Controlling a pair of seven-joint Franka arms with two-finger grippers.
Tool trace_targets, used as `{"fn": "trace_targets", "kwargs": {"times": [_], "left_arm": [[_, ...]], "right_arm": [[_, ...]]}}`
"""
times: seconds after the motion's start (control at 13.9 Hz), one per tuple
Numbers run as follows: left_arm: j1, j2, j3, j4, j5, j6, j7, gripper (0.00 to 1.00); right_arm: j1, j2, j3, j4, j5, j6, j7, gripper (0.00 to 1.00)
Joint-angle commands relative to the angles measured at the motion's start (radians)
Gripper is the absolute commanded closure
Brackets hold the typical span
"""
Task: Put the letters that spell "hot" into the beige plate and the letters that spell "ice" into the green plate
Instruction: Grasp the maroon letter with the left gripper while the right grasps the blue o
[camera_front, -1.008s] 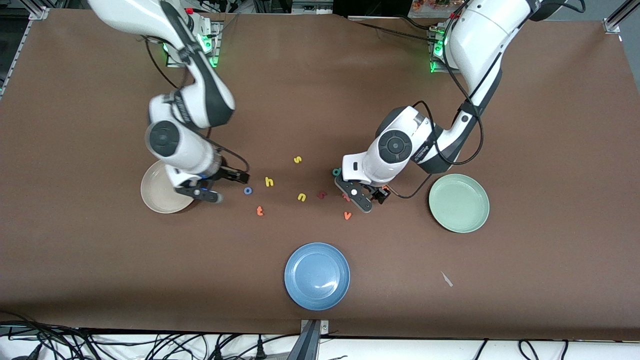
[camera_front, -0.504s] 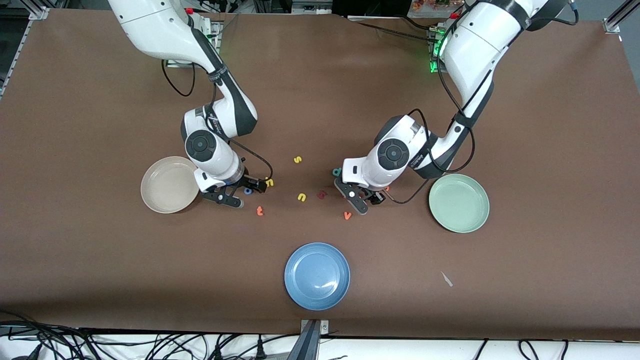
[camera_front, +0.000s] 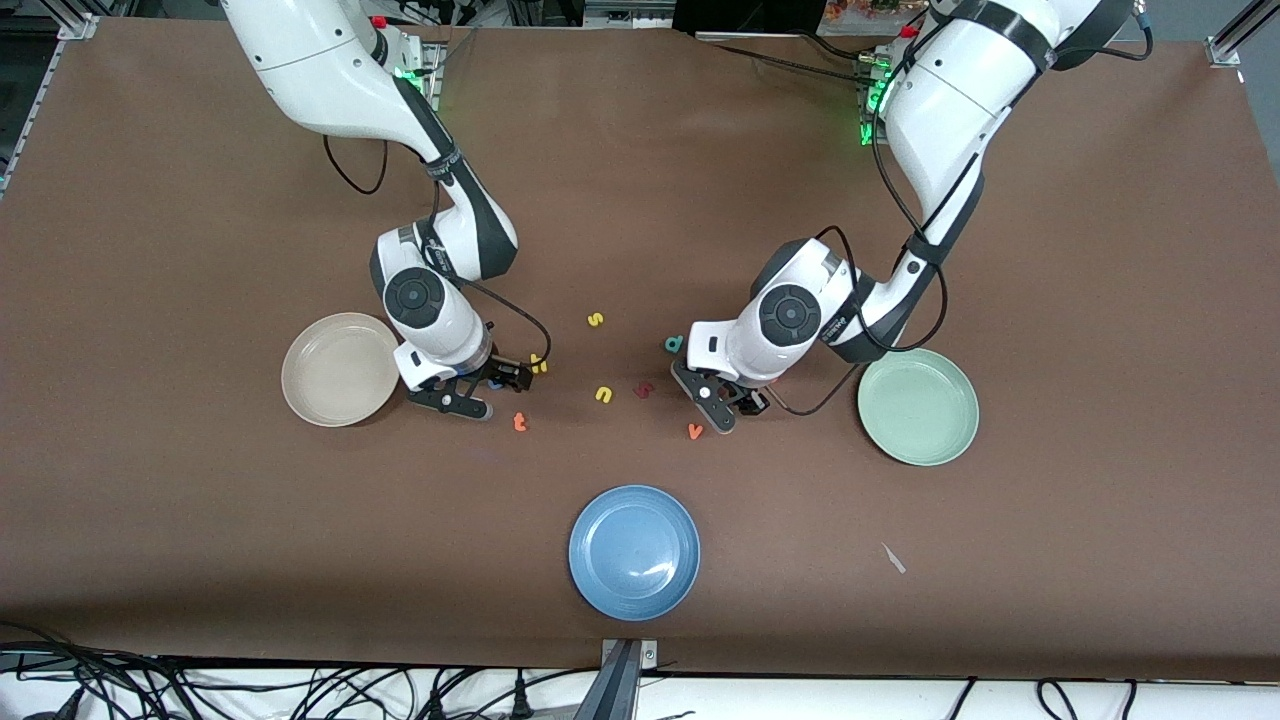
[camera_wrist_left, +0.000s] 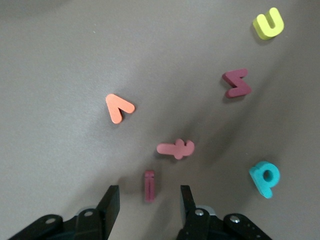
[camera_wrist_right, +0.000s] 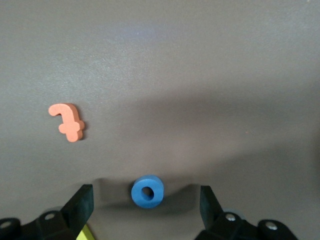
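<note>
Dark red "i" (camera_wrist_left: 149, 186) lay flat on the brown table (camera_front: 1050, 300), between the two black fingers (camera_wrist_left: 111, 206) of the left gripper (camera_wrist_left: 148, 199). The fingers stood a bit apart and did not touch it. Only the left wrist view showed this; in the front view the gripper hid the little bar.

Close around it lay a pink-orange letter (camera_wrist_left: 176, 148) that I could not read, an orange "v" (camera_wrist_left: 119, 107), a teal "d" (camera_wrist_left: 265, 178), another dark red letter (camera_wrist_left: 237, 83) and a yellow "n" (camera_wrist_left: 268, 23). They looked like thick, soft foam with round edges.

Blue "o" (camera_wrist_right: 147, 191), a fat little ring, lay between the wide-apart fingers (camera_wrist_right: 82, 202) of the right gripper (camera_wrist_right: 146, 195), touching neither. Orange "t" (camera_wrist_right: 67, 121) lay a little way off.

From the front, both grippers were low over the letters. Yellow "h" (camera_front: 539, 365) peeked out beside the right one, which was next to the beige plate (camera_front: 340, 370). The left one was near the green plate (camera_front: 918, 406). A yellow "s" (camera_front: 595, 320) and a blue plate (camera_front: 634, 552) showed there too. All three plates were round, smooth and shallow.
</note>
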Motion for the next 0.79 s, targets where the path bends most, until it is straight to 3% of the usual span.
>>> {"fn": "trace_targets", "kwargs": {"times": [0.0,0.22,0.29,0.36,0.43,0.72], "left_arm": [[-0.027,0.011,0.027,-0.003,0.029,0.031,0.011,0.46],[-0.044,0.025,0.039,-0.001,0.029,0.032,0.011,0.52],[-0.049,0.025,0.041,-0.003,0.029,0.032,0.012,0.64],[-0.050,0.023,0.042,-0.001,0.029,0.032,0.015,0.90],[-0.050,0.025,0.044,-0.001,0.029,0.032,0.027,1.00],[-0.049,0.009,0.048,0.000,0.029,0.019,0.030,1.00]], "right_arm": [[0.009,-0.004,-0.006,-0.008,-0.017,0.014,0.016,0.17],[0.007,-0.006,-0.006,-0.008,-0.015,0.009,0.017,0.27],[0.007,-0.006,-0.007,-0.006,-0.015,0.009,0.017,0.30],[0.005,-0.006,-0.007,-0.006,-0.015,0.010,0.016,0.33],[0.004,-0.006,-0.007,-0.006,-0.015,0.010,0.016,0.36],[0.001,-0.006,-0.007,-0.005,-0.011,0.010,0.016,0.50]]}}
